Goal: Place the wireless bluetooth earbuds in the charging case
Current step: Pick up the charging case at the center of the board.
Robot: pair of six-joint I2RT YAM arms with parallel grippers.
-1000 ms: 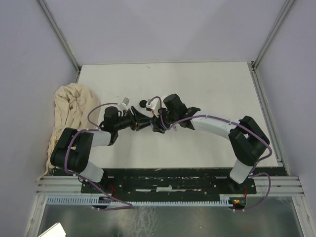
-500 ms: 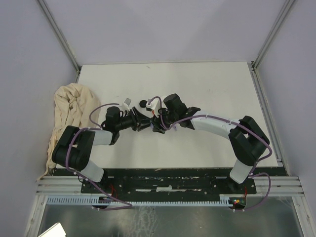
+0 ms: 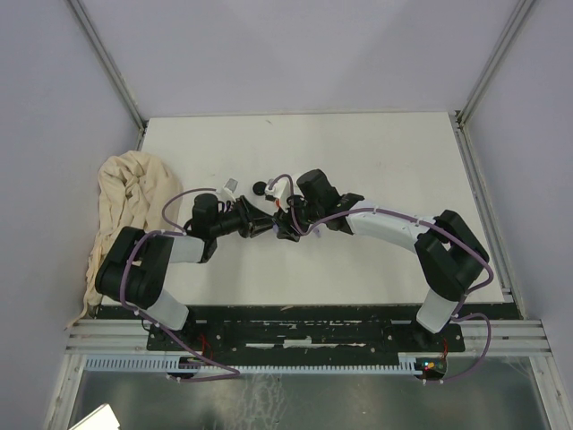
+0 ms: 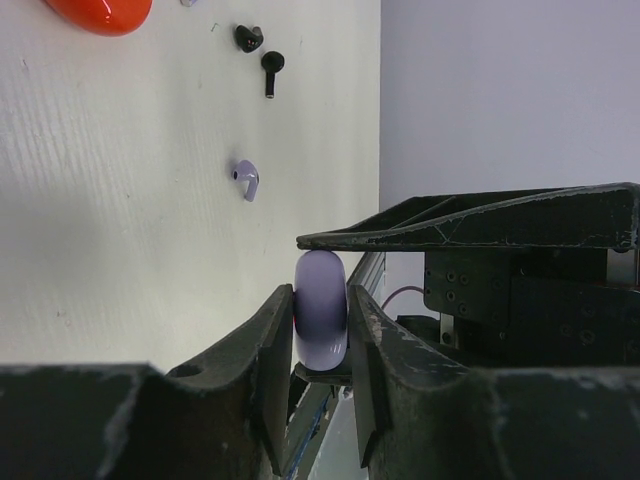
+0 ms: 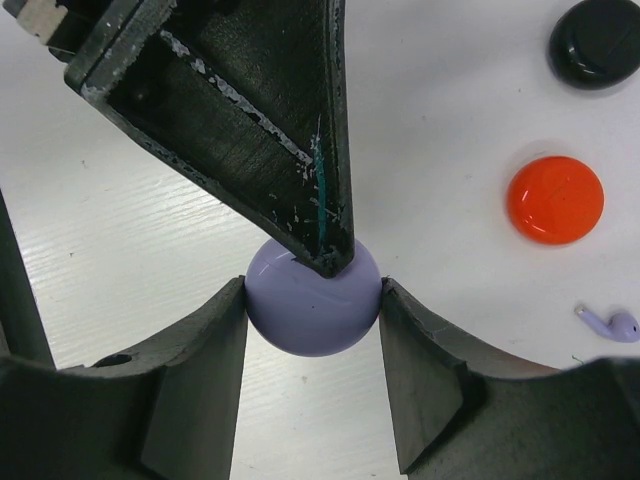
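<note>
While the lilac earbud (image 4: 246, 180) lies loose on the surface (image 4: 120, 200), both pincers clamp the lilac charging case (image 5: 300, 315).
The right pincer (image 5: 313, 295) grips the round case across its width and the left pincer (image 4: 320, 310) pinches its two faces, so neither is free for the earbud. Squeezing lid against base would likely keep the case closed. If either pinch tightens off-centre, the smooth, rounded shell could squirt out sideways toward the red case (image 5: 554, 199).

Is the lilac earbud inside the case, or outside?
Outside: the lilac earbud lies bare on the table, apart from the lilac case.
</note>
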